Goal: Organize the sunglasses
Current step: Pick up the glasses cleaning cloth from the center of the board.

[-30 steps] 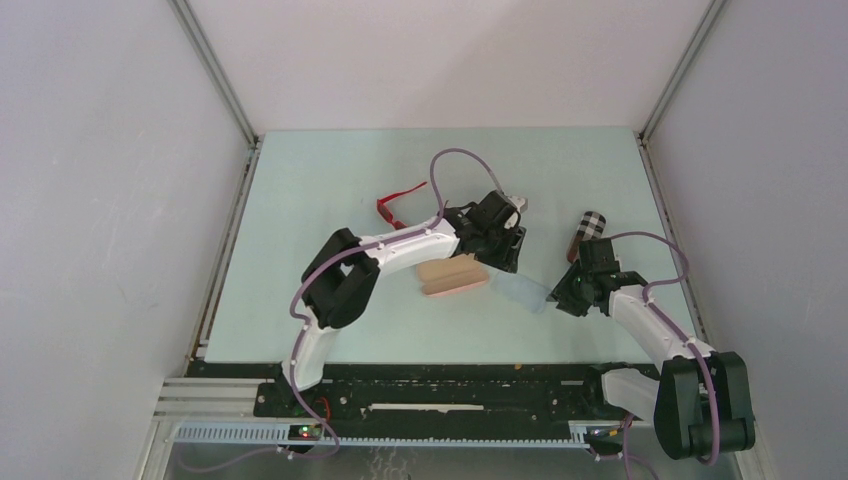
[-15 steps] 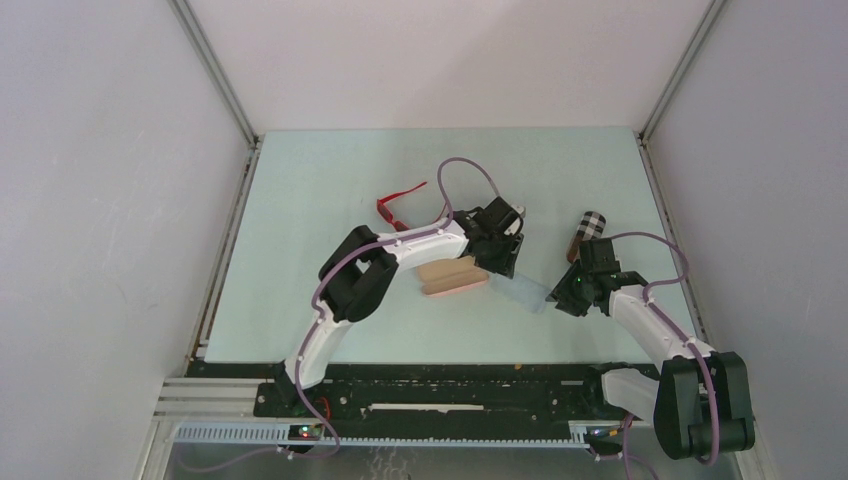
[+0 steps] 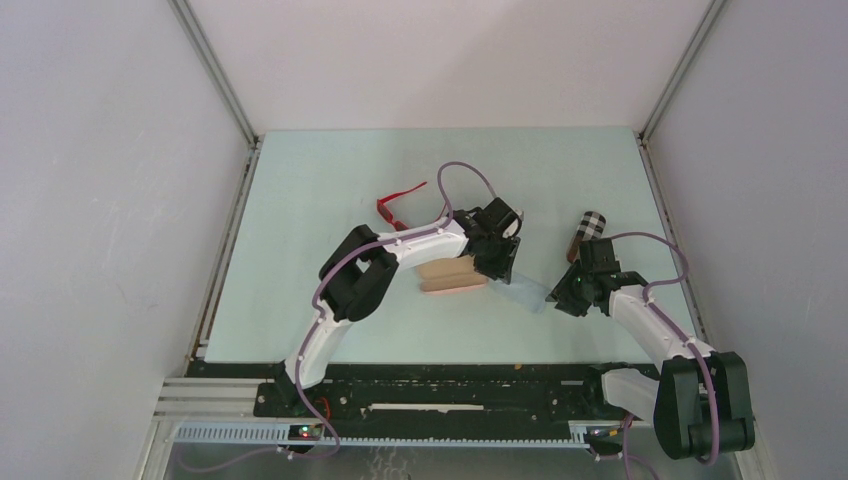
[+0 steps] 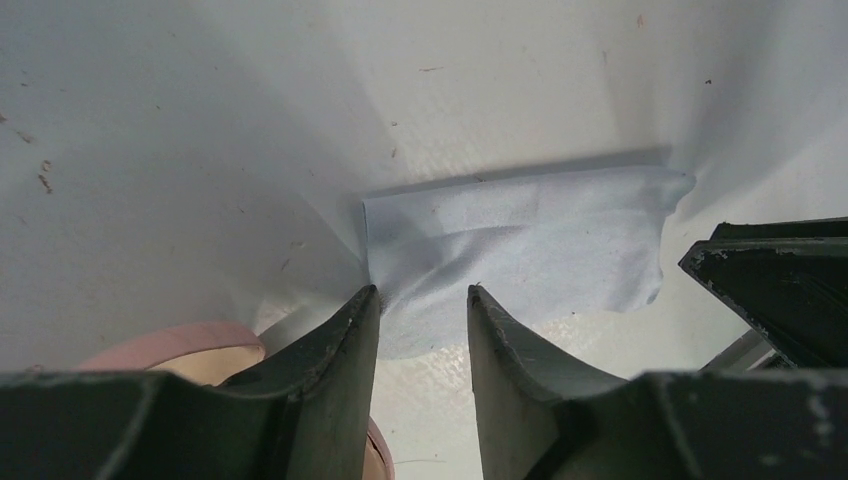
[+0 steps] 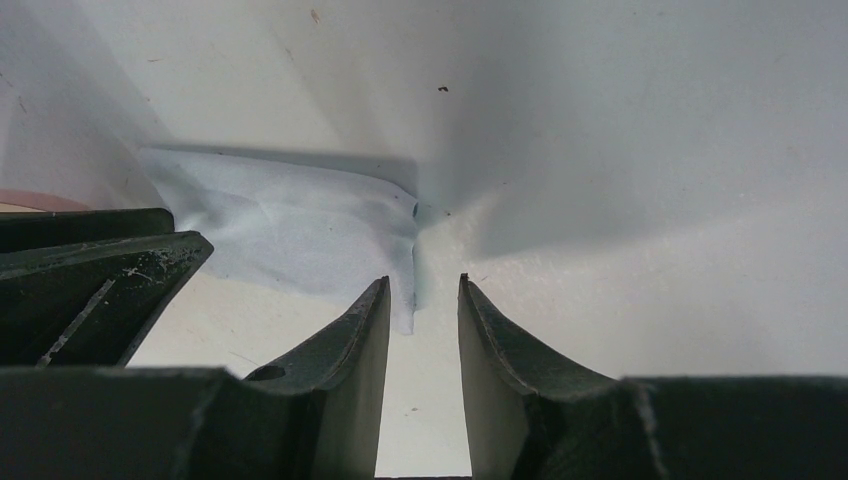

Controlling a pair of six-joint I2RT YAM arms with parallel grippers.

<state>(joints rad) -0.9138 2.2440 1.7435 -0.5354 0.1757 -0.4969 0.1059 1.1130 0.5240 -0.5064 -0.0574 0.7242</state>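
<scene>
sunglasses with a bright red plastic frame are lying on the pale green table, in its far-left part. they are resting beyond the left arm's forearm and well apart from both grippers. the left gripper is reaching down at one end of a pale blue cloth, just beside a pink oblong case. its jaws are standing parted, with the cloth's edge showing in the gap and neither finger pressing it. the right gripper is facing it from the cloth's other end. its jaws are likewise apart and holding nothing, with the cloth's corner drooping just off one fingertip. a plaid oblong case is lying just beyond the right gripper. compared with a second ago, the left arm's elbow has swung inward and its gripper has come closer to the cloth. the red sunglasses, both cases and the right arm are keeping their places.
</scene>
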